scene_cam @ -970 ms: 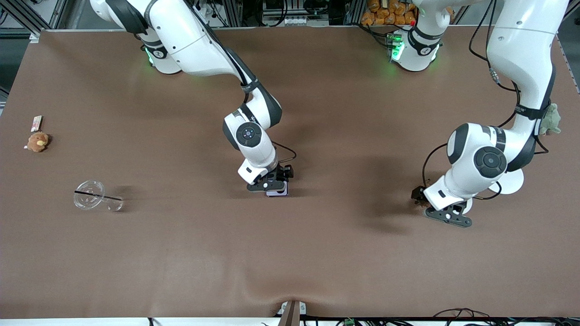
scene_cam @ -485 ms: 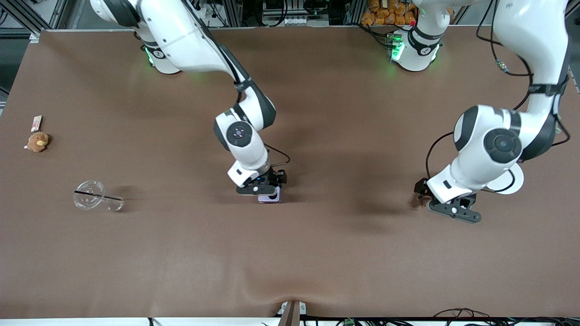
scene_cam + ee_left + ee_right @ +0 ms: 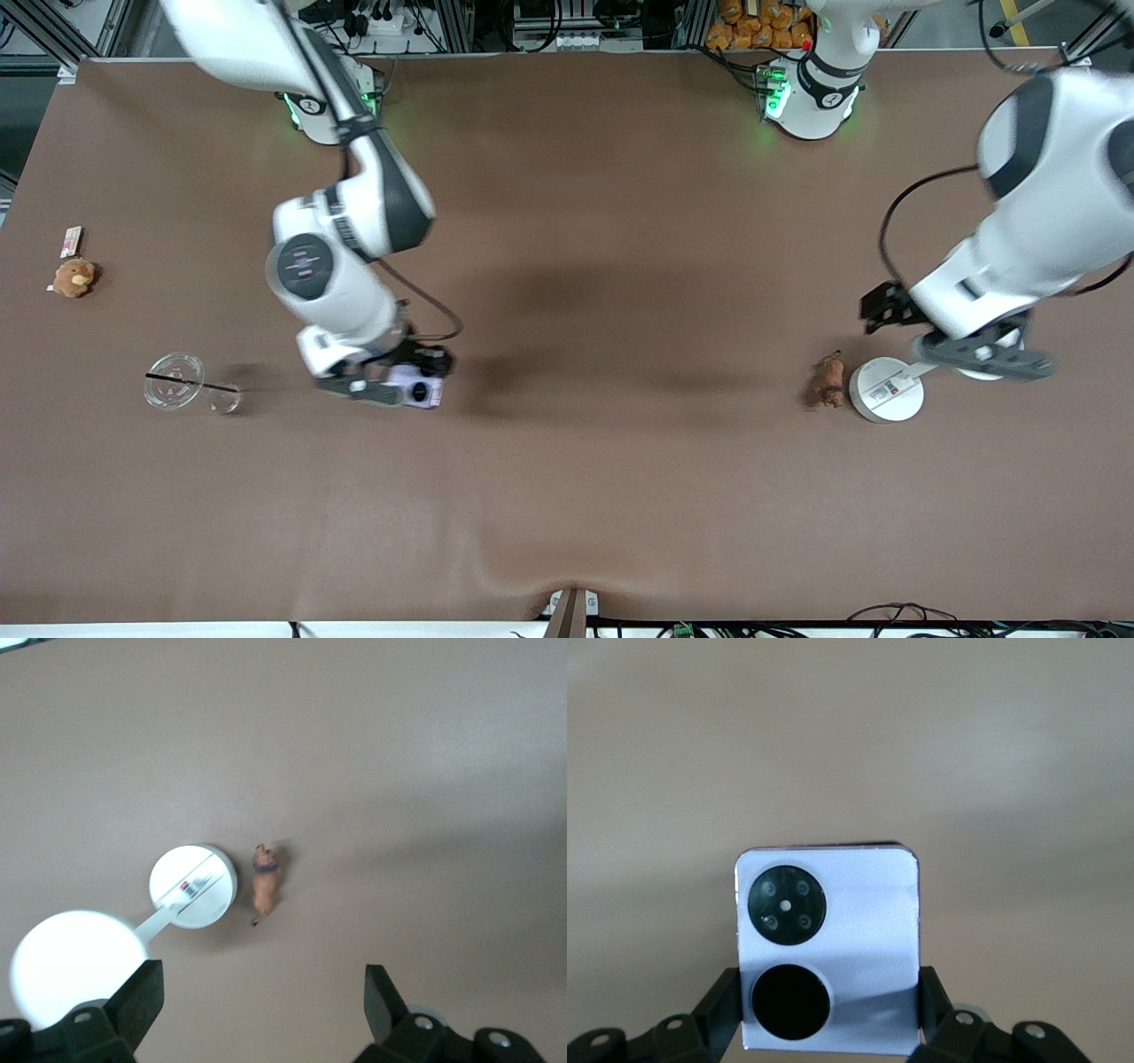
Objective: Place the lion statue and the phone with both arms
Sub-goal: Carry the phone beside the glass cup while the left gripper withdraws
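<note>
The phone (image 3: 828, 948), a pale-lavender square with two black camera circles, is held between the fingers (image 3: 723, 999) of my right gripper (image 3: 830, 1014). In the front view the right gripper (image 3: 392, 387) carries the phone (image 3: 416, 388) above the table, not far from a clear cup. The lion statue (image 3: 830, 379), small and orange-brown, lies on the table touching or almost touching the white lamp's round base (image 3: 886, 390). My left gripper (image 3: 983, 361) is open and empty, up in the air over the lamp. The left wrist view shows the lion (image 3: 265, 885) well below the left gripper (image 3: 263, 1014).
A clear plastic cup (image 3: 182, 383) stands upright toward the right arm's end. A brown plush (image 3: 73, 277) and a small card (image 3: 71, 240) sit near that table edge. The lamp's white head (image 3: 75, 961) is held up higher than its base (image 3: 192, 887).
My right gripper has carried the phone up and toward the right arm's end of the table. My left gripper has risen away from the lion, which now lies uncovered beside the lamp base.
</note>
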Robot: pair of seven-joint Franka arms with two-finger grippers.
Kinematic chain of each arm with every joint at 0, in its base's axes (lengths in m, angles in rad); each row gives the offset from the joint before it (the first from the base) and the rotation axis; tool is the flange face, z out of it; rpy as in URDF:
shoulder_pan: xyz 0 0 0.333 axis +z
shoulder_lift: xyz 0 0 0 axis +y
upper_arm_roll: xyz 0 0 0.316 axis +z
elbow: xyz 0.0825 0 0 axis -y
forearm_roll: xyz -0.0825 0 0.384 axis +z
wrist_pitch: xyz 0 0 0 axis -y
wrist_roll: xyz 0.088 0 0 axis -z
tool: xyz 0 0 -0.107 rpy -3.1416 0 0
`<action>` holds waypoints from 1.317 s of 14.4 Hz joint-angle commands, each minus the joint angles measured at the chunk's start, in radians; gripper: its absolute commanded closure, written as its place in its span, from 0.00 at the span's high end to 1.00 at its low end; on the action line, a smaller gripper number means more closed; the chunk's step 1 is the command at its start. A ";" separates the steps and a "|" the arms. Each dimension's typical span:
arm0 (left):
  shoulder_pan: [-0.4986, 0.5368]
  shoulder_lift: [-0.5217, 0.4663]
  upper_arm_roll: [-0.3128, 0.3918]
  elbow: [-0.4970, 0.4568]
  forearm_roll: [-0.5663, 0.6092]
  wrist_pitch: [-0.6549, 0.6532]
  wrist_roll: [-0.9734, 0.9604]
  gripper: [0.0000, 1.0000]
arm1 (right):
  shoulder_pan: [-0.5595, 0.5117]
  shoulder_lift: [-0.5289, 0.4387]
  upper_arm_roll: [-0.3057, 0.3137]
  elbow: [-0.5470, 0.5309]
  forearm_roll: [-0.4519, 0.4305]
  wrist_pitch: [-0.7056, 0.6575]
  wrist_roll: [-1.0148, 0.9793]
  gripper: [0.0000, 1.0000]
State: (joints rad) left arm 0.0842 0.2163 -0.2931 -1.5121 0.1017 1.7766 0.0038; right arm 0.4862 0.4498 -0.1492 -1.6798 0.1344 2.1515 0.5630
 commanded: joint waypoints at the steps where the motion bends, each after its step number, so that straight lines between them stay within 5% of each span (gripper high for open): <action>1: 0.019 0.008 0.003 0.061 -0.005 -0.052 0.008 1.00 | -0.133 -0.007 0.007 -0.041 -0.022 -0.036 -0.108 0.32; 8: 0.055 -0.077 0.028 0.076 -0.034 -0.132 0.004 1.00 | -0.356 0.137 0.008 -0.043 -0.021 -0.015 -0.595 0.32; 12: -0.076 -0.211 0.188 -0.014 -0.081 -0.175 0.002 1.00 | -0.379 0.178 0.008 -0.046 -0.019 -0.016 -0.637 0.33; 14: -0.077 -0.274 0.201 -0.075 -0.100 -0.177 0.004 1.00 | -0.380 0.179 0.008 -0.066 -0.019 -0.016 -0.637 0.39; 15: -0.080 -0.291 0.206 -0.086 -0.100 -0.192 -0.008 1.00 | -0.383 0.178 0.008 -0.072 -0.019 -0.016 -0.637 0.47; 17: -0.080 -0.304 0.207 -0.086 -0.100 -0.220 -0.011 1.00 | -0.382 0.176 0.008 -0.074 -0.019 -0.024 -0.625 1.00; 19: -0.069 -0.304 0.207 -0.083 -0.100 -0.239 -0.011 1.00 | -0.377 0.173 0.007 -0.074 -0.019 -0.028 -0.623 1.00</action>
State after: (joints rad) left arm 0.0147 -0.0674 -0.0955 -1.5739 0.0171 1.5528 0.0010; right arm 0.1182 0.6425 -0.1544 -1.7424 0.1308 2.1343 -0.0680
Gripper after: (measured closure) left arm 0.000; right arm 0.013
